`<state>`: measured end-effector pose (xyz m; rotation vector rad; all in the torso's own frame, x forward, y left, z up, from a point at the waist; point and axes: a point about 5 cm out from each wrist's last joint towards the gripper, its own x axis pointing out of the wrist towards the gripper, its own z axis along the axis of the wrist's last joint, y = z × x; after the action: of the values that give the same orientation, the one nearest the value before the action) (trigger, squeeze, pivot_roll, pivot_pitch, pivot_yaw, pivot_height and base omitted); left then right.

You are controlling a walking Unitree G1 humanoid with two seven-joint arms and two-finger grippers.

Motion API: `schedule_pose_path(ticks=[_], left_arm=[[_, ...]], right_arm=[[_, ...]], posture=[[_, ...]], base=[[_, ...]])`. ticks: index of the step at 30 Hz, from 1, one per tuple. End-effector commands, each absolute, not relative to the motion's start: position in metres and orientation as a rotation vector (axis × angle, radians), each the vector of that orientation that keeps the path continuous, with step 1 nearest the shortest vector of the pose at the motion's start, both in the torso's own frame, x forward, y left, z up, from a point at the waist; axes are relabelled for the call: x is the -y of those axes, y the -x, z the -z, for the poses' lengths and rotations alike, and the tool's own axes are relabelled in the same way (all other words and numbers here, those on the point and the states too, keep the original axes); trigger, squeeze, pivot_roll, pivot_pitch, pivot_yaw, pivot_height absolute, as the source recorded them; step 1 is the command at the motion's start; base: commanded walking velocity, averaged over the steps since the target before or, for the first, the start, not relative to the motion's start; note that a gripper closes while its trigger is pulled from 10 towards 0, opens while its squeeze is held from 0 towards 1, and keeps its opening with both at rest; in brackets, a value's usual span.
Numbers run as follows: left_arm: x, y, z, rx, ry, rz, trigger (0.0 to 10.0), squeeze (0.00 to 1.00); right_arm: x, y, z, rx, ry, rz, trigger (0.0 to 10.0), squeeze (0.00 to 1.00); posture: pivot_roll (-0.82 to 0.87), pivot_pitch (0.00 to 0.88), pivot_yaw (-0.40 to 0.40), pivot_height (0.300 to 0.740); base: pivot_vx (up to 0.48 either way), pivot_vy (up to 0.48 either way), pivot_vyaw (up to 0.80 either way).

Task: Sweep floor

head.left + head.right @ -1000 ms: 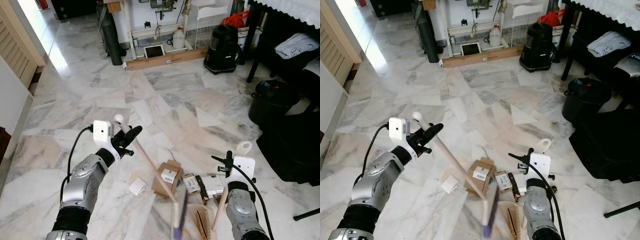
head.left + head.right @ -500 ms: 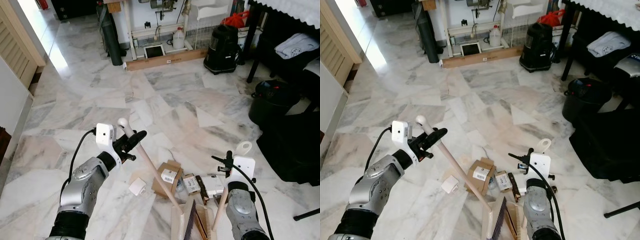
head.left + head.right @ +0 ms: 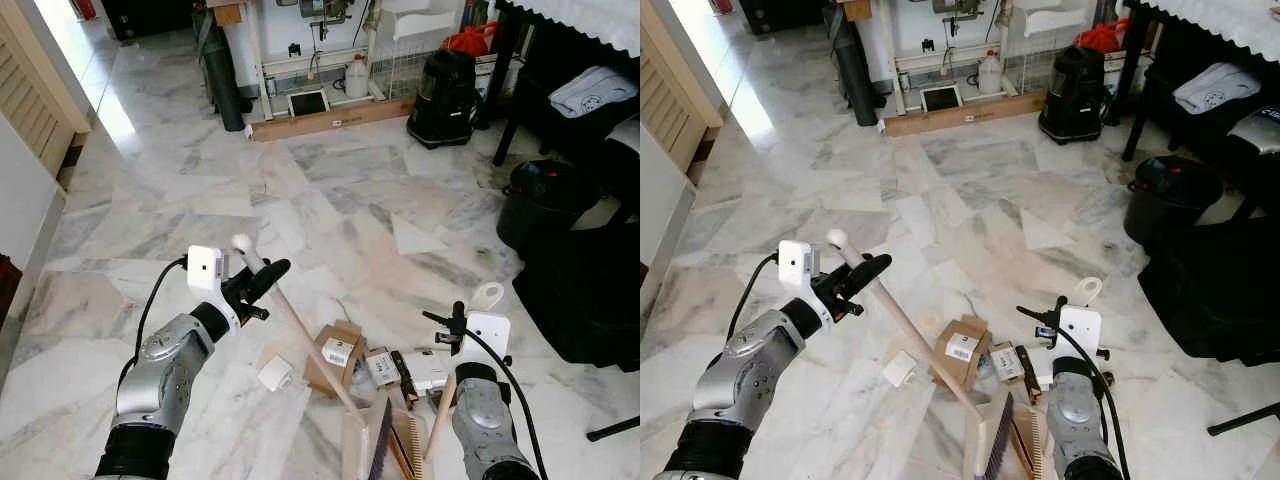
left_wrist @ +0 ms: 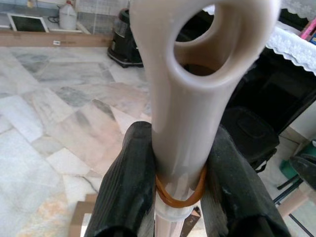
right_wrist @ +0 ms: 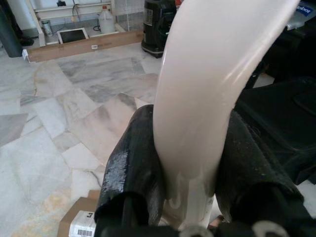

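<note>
So my left end effector [image 3: 262, 277] is clamped around the top of the broom handle [image 3: 300, 335], and the right end effector [image 5: 185, 163] is clenched on the dustpan handle [image 3: 487, 296]. The broom head [image 3: 368, 455] sits in the dustpan right beside the comb [image 3: 410, 445]. I'd say it's nowhere near done: cardboard boxes [image 3: 337, 352] and a small white box [image 3: 274, 373] lie on the marble just beyond the dustpan, unswept.

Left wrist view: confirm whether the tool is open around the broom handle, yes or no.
No: the left tool is shut on the broom handle, both black fingers pressed against its sides just below the hanging loop.
</note>
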<state>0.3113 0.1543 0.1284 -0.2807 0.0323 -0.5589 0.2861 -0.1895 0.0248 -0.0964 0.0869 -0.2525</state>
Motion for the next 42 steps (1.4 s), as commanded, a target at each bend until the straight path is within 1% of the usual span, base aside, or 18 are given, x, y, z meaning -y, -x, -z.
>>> schedule_pose_path(ticks=[1, 6, 15, 25, 42], left_arm=[[-0.159, -0.311, -0.139, 0.011, 0.276, 0.555, 10.0, 0.0], [-0.163, -0.312, -0.14, 0.022, 0.273, 0.524, 10.0, 0.0], [-0.16, -0.308, -0.128, -0.053, 0.253, 0.556, 10.0, 0.0], [-0.158, -0.308, -0.126, -0.065, 0.26, 0.559, 10.0, 0.0], [-0.145, -0.301, -0.117, -0.154, 0.275, 0.674, 10.0, 0.0]], right_arm=[[0.183, -0.278, -0.01, -0.17, 0.063, 0.25, 10.0, 0.0], [0.183, -0.278, -0.01, -0.17, 0.064, 0.25, 10.0, 0.0], [0.183, -0.278, -0.01, -0.172, 0.065, 0.249, 10.0, 0.0], [0.183, -0.278, -0.01, -0.172, 0.064, 0.25, 10.0, 0.0], [0.183, -0.277, -0.009, -0.175, 0.063, 0.251, 10.0, 0.0]], posture=[[0.11, 0.057, 0.094, 0.74], [0.11, 0.058, 0.093, 0.74], [0.11, 0.063, 0.093, 0.74], [0.11, 0.065, 0.095, 0.74], [0.11, 0.07, 0.1, 0.74]], base=[[0.0, 0.0, 0.0], [0.0, 0.0, 0.0], [0.0, 0.0, 0.0], [0.0, 0.0, 0.0], [0.0, 0.0, 0.0]])
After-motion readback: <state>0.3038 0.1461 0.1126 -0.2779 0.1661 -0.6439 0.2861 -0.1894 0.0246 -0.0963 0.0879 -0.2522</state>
